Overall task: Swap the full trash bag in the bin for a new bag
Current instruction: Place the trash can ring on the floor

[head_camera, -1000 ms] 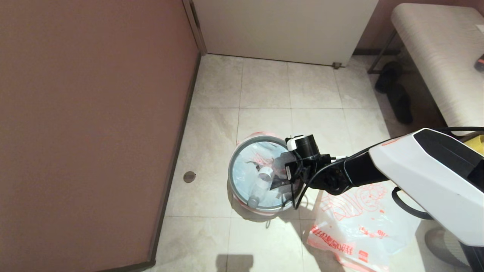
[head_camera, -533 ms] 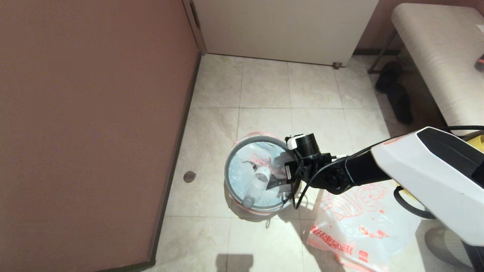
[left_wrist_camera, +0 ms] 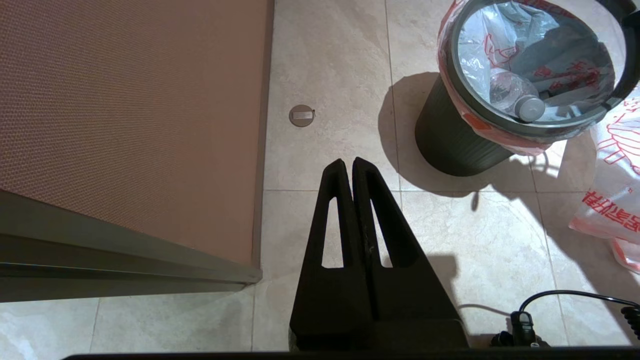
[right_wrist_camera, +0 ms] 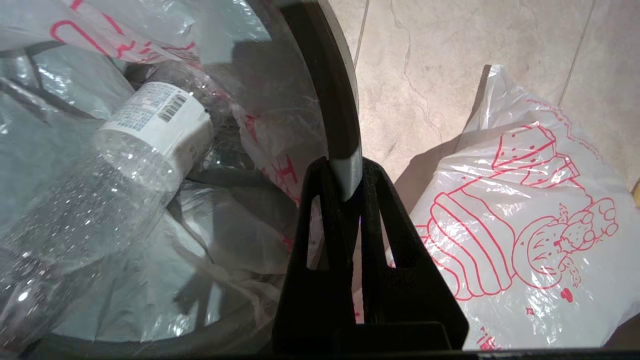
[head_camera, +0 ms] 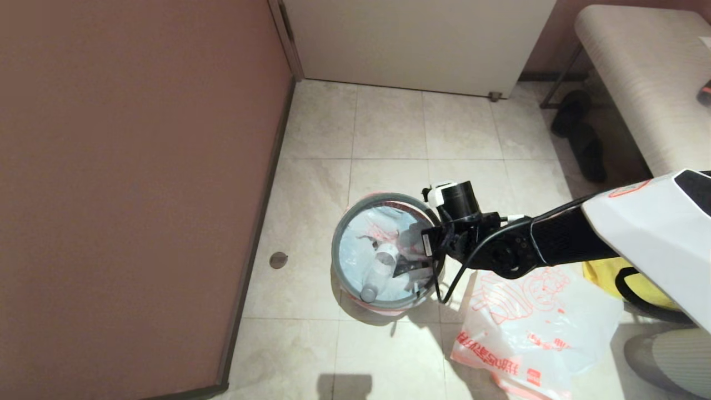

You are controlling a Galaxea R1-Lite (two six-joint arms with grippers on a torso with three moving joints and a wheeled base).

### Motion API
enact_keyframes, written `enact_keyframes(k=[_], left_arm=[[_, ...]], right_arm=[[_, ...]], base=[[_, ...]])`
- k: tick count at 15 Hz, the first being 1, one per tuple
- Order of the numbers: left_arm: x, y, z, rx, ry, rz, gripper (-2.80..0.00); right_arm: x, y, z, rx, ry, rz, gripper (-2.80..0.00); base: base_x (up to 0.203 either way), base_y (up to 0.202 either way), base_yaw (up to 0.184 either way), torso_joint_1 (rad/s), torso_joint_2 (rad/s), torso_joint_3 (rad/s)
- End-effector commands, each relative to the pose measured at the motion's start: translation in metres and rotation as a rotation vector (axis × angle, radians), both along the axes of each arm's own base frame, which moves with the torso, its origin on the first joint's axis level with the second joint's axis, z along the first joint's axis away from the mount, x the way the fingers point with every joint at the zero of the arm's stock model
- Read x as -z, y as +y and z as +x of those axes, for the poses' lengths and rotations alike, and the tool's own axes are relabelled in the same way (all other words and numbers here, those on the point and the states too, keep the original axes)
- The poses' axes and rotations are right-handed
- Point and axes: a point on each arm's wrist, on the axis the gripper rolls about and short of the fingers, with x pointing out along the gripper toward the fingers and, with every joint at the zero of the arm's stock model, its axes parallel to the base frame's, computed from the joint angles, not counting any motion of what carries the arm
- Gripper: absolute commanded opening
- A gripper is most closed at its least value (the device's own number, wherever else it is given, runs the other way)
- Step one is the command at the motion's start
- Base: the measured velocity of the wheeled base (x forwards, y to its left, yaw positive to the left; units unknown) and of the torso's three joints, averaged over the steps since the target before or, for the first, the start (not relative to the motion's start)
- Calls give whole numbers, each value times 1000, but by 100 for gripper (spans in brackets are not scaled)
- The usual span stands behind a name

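The grey ring of the bin is pinched by the right end effector. The full trash bag is inside the bin, beside it; the new bag lies on the floor on its other side. The left end effector is pressed together, empty.

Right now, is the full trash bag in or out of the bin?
In. The full trash bag sits inside the bin, edges folded over its rim, under the grey ring.
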Motion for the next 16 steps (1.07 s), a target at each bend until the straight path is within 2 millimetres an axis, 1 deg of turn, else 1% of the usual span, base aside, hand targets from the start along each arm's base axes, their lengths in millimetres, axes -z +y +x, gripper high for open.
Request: enact_keyframes(k=[1,3,4,5,7,9,10,13,16], left_arm=[[0,0,0,0,0,0,-280],[0,0,0,0,0,0,-280],[0,0,0,0,0,0,-280],[0,0,0,0,0,0,-280],[0,0,0,0,0,0,-280],[0,0,0,0,0,0,-280],[0,0,0,0,0,0,-280],[0,0,0,0,0,0,-280],[0,0,0,0,0,0,-280]], right_arm=[[-22,2,-15,-20,-27,19,-280],[-35,6,-34,-52,-17,15,-280],[-39,7,-44,-67,-3,8,-280],[-39,7,-54,-78,18,1,-280],[-33,3,-71,-94,65,-26,-280],[-39,-3,-85,-101,70,-15,-280],[-42,-6,-89,-98,67,-2,-280],[-61,-16,-101,-96,35,29,-280],[-86,-33,-123,-82,48,49,-280]], base=[[0,0,0,0,0,0],[0,0,0,0,0,0],[0,0,0,0,0,0],[0,0,0,0,0,0],[0,0,0,0,0,0],[0,0,0,0,0,0],[0,0,0,0,0,0],[0,0,0,0,0,0],[0,0,0,0,0,0]])
